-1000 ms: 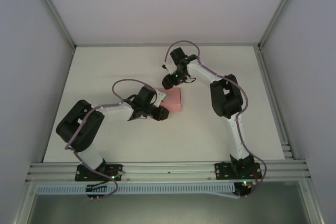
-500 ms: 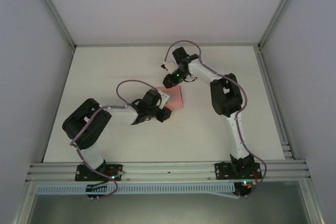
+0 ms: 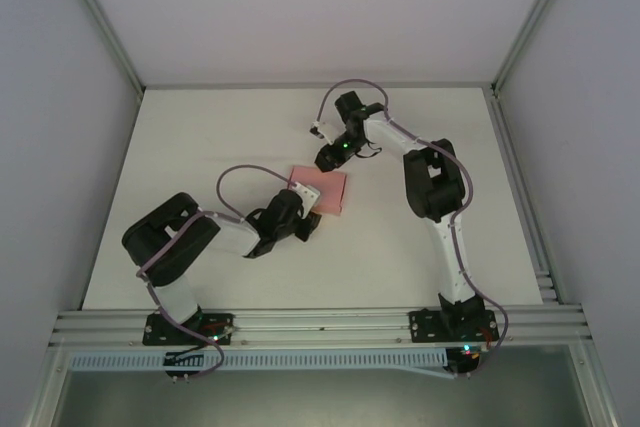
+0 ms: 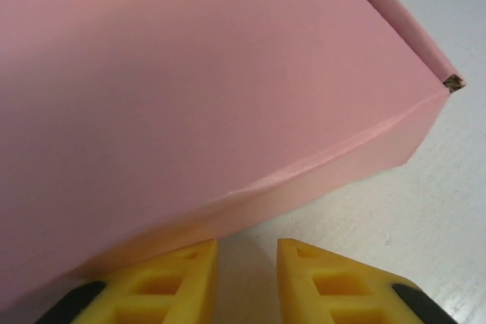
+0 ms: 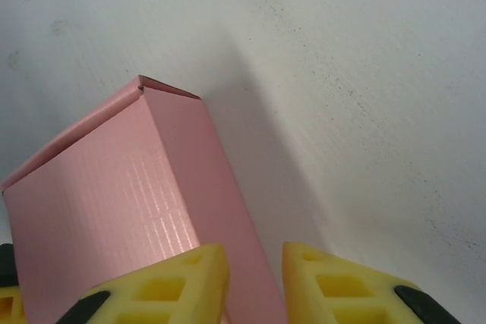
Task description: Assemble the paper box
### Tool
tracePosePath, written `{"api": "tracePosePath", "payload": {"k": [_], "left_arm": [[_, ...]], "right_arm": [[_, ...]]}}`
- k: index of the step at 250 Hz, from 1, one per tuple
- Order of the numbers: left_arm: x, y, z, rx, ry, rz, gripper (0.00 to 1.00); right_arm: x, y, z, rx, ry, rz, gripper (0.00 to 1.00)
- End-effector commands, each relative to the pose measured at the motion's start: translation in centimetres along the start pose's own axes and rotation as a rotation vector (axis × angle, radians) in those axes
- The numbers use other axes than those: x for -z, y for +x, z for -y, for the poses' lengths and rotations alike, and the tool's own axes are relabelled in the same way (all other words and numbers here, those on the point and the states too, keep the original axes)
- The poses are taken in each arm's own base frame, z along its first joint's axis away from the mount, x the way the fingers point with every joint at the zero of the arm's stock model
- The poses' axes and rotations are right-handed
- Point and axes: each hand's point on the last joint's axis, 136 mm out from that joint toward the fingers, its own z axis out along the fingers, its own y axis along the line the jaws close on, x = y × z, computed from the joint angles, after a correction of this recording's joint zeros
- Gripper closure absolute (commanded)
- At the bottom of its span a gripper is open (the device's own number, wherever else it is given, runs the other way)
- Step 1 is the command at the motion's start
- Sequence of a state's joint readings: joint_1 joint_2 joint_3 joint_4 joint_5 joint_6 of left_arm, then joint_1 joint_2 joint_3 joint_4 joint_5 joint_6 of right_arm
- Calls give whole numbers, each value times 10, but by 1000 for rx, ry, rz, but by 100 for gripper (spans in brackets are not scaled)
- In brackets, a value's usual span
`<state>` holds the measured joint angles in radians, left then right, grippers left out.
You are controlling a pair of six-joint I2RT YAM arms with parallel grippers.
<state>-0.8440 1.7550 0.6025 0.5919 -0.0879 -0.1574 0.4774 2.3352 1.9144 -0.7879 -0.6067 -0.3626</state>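
paper box (image 3: 330,192) between both arms from above; wrist views, left gripper (image 4: 244,282) fingers slightly apart, empty, right gripper (image 5: 254,286) at box edge, grip indiscernible

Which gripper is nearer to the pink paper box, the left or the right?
Left, but only slightly. The left gripper is at the paper box's near-left corner; the right gripper is just at its far edge.

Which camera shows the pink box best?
Top external: the box shows nearly whole, though small. Left wrist crops the box to one side and an edge; right wrist gets two faces and a corner.
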Motion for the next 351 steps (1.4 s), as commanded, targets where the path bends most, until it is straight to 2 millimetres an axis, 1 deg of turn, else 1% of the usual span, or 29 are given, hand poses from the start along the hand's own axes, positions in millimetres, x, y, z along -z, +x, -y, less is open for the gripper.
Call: {"api": "tracePosePath", "payload": {"k": [1,30,57,74,85,97,108,115,129,138,153,179,204,218,226,234,236,242,244,257,266,273,285,289,296,308,322,335,351], "left_arm": [[0,-65,-9,4,-68,257,72],[-2,-68,-6,4,-67,255,71],[5,-64,-8,17,-71,241,66],[10,-60,-9,22,-71,223,65],[13,-57,-8,20,-68,207,63],[15,-54,-9,25,-71,190,60],[18,-51,-9,38,-70,177,57],[20,-49,-9,39,-70,165,54],[24,-44,-8,41,-70,134,54],[26,-42,-5,37,-66,117,51],[32,-38,2,24,-54,91,46],[38,-31,7,18,-47,37,40],[41,-21,6,31,-52,-12,32],[45,-21,7,54,-50,-24,30],[49,-24,7,71,-45,-19,26],[56,-30,8,88,-40,-5,16],[58,-32,7,95,-39,2,14],[64,-38,7,109,-37,21,3],[66,-41,7,112,-37,28,1],[82,-56,3,128,-41,70,0],[93,-65,-6,154,-70,88,0],[100,-70,-14,180,-93,95,0],[109,-74,-28,236,-111,87,0],[111,-75,-32,250,-108,85,0],[112,-75,-33,258,-78,80,0],[113,-73,-32,262,-27,86,0],[112,-67,-28,266,14,91,0],[108,-61,-20,268,73,73,0],[101,-55,-14,296,131,54,0]], "right_arm": [[-31,88,-56,-180,-226,-321,72],[-31,88,-55,-175,-210,-321,72],[-29,79,-39,-193,-120,-279,71],[-24,67,-26,-211,-49,-229,74],[-18,57,-14,-233,7,-188,67],[-10,46,-3,-245,51,-141,65],[-1,33,6,-263,90,-90,56],[6,25,13,-275,115,-58,55],[19,10,25,-278,158,-3,55],[27,2,28,-261,170,26,50],[39,-10,34,-246,208,62,49],[60,-32,34,-226,225,119,47],[75,-50,16,-190,181,177,41],[81,-54,13,-184,181,196,35],[87,-54,13,-186,203,205,33],[94,-56,12,-175,228,218,30],[93,-53,13,-177,235,212,28],[99,-53,14,-172,259,222,24],[100,-52,14,-171,269,226,23],[113,-50,17,-169,332,256,24],[121,-49,17,-168,358,286,21],[127,-47,18,-174,372,309,16],[133,-44,18,-196,382,354,1],[134,-43,19,-206,383,366,0],[136,-41,22,-229,396,380,0],[134,-34,26,-270,383,375,0],[124,-28,20,-302,298,350,0],[106,-22,11,-310,197,313,0],[89,-16,9,-323,135,284,0]]}}
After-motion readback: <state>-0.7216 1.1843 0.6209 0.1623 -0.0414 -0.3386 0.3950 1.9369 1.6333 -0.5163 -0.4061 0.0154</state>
